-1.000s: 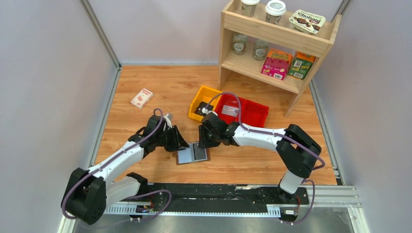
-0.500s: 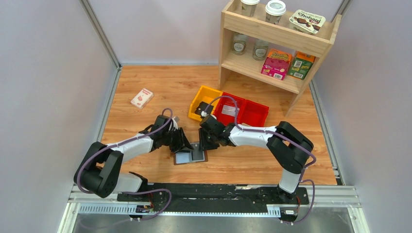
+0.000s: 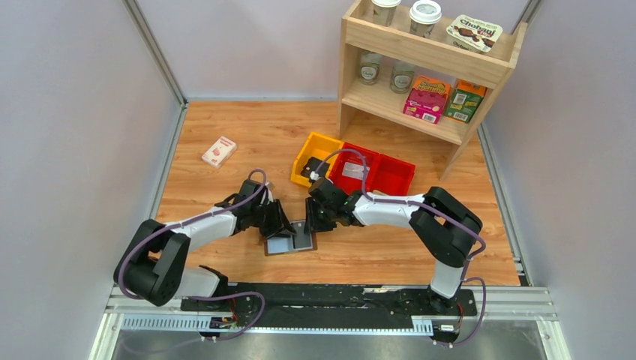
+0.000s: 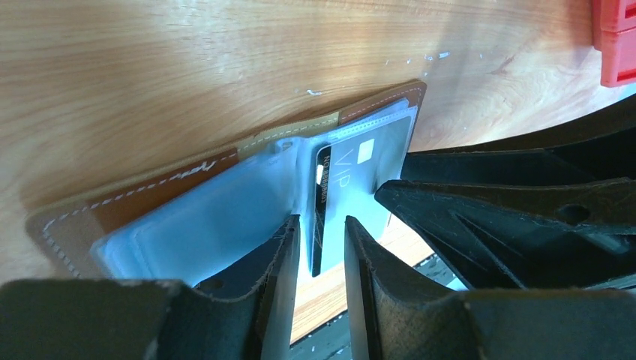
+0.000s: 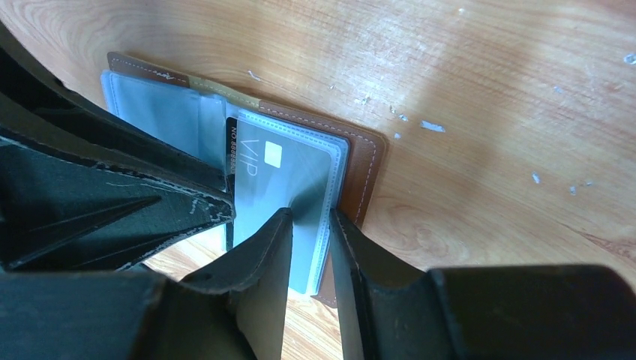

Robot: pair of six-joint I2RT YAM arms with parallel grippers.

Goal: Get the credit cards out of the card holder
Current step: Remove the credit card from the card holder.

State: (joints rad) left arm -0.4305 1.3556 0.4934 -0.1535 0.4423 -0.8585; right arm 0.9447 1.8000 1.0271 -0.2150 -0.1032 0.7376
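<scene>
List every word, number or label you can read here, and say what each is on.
"VIP": on the card in the card holder.
A line starting "NO" along the card's black edge: digits too small to read surely.
Brand on the carton atop the shelf: blurred.
Pink box, green box, jars, white-and-red box: print too small to read.

Brown card holder [image 3: 284,244], open, flat

The open brown leather bifold card holder [image 3: 289,244] lies flat beneath both pincer tips, left gripper [image 4: 321,221] over its left side, right gripper [image 5: 310,214] over its right. The row of yellow and red plastic bins [image 3: 397,177] sits behind the right gripper.
</scene>
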